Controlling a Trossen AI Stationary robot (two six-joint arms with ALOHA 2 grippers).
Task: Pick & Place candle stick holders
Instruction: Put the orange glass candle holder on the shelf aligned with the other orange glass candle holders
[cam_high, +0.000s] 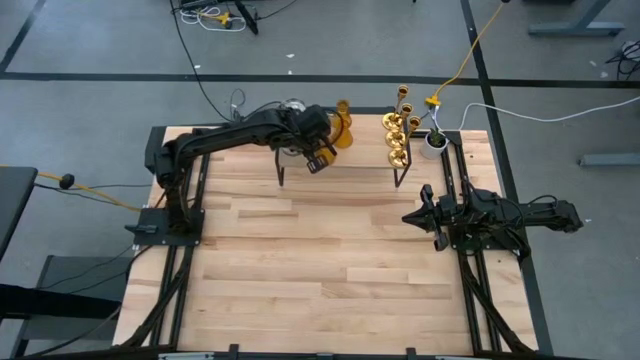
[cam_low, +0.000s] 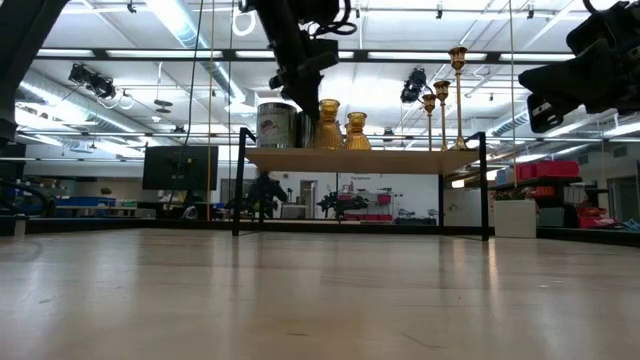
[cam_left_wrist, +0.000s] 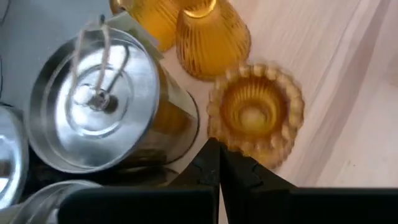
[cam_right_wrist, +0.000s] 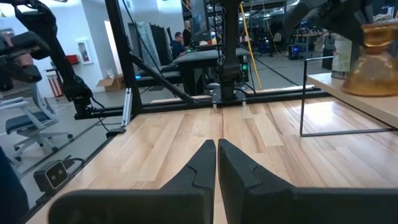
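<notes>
A raised wooden shelf (cam_high: 360, 165) stands at the table's far edge. On its left part stand silvery metal canisters and amber bell-shaped candle stick holders. One amber holder (cam_left_wrist: 255, 112) shows from above. Brass holders (cam_high: 395, 135) stand on the shelf's right part. My left gripper (cam_left_wrist: 217, 152) is shut with nothing between its fingers, slanting down between a silvery canister and that amber holder. My right gripper (cam_high: 412, 215) is shut and level, well above the table's right side. My left gripper has its shut fingertips (cam_left_wrist: 211, 149) right at the near rim (cam_left_wrist: 221, 140) of the amber holder seen from above, coming slanting down from the table's left. I cannot tell whether they touch the rim or the silvery canister beside it.
A small white pot with a green plant (cam_high: 434, 142) stands by the shelf's right end. The shelf's thin black legs (cam_high: 281, 175) reach down to the table. The wide wooden tabletop (cam_high: 320, 260) lies in front of the shelf.
</notes>
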